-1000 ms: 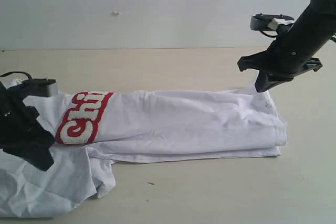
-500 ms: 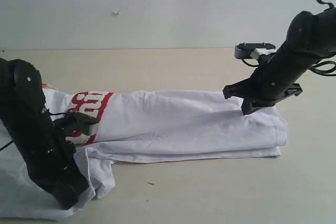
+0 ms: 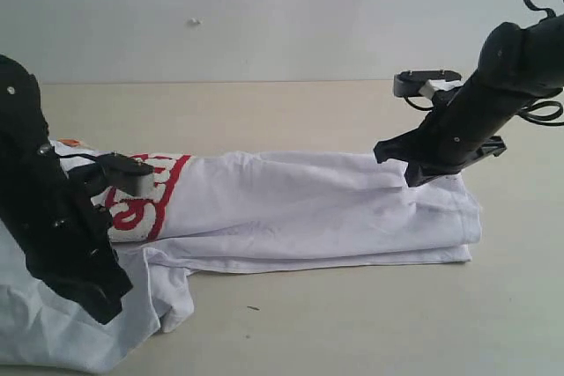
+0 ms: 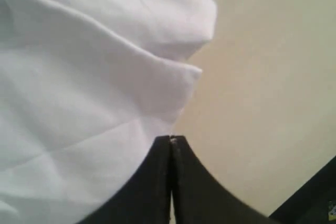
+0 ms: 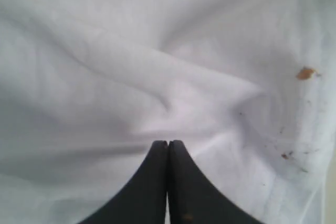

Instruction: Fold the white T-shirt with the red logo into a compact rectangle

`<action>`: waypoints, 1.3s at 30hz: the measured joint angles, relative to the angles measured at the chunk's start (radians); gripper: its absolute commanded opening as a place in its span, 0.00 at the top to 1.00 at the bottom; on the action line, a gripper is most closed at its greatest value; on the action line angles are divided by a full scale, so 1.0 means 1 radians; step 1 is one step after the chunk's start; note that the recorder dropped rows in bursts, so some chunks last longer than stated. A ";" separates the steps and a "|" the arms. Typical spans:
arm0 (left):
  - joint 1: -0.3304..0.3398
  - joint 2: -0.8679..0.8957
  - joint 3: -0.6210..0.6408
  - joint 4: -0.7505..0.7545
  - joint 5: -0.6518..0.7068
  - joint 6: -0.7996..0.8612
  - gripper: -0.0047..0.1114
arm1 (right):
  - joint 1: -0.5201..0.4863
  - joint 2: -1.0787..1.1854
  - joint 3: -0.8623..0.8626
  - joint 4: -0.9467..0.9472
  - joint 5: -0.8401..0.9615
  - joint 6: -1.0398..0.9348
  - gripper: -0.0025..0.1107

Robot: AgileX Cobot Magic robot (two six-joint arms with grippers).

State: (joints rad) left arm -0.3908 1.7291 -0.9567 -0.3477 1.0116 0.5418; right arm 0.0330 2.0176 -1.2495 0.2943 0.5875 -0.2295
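My left gripper is closed, its two black fingers pressed flat together right to the tips. In its wrist view the tips sit at the edge of the white T-shirt, with rumpled white cloth to one side of them and bare table to the other. I cannot tell whether any cloth is nipped between them. Seen from outside, my left arm slants down over the near-left end of the shirt. A loose, crumpled part of the shirt spreads toward the near edge of the table there, and the arm hides some of it.

Just right of that arm, the red logo shows on the shirt's upper face. Only a few red-outlined letters are visible; the rest is behind my arm. A small orange bit peeks out at the far-left edge of the cloth.

From the logo the shirt runs rightward as a long folded band, several layers deep. Its near edge shows stacked hems, and it ends in a rounded fold at the right.

My right gripper is closed too, fingers tight together. Its tips hover above the far side of the shirt's right end, where creases gather toward them. Whether cloth is caught there I cannot tell. A few small brownish specks mark the cloth near it.
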 measured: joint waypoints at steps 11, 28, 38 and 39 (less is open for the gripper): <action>-0.180 -0.038 0.096 0.067 -0.181 0.004 0.37 | 0.000 -0.168 0.000 -0.002 -0.004 0.000 0.83; -0.342 0.007 0.183 0.501 -0.308 -0.374 0.54 | 0.000 -0.222 0.000 -0.002 -0.004 0.000 0.83; -0.348 0.029 0.183 0.504 -0.252 -0.382 0.96 | 0.000 -0.222 0.000 -0.002 -0.004 0.000 0.83; -0.348 0.029 0.181 0.504 -0.231 -0.382 0.96 | 0.000 -0.222 0.000 -0.002 -0.004 0.000 0.83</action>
State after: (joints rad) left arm -0.7388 1.7582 -0.7756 0.1568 0.7808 0.1600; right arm 0.0330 1.7960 -1.2495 0.2925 0.5838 -0.2295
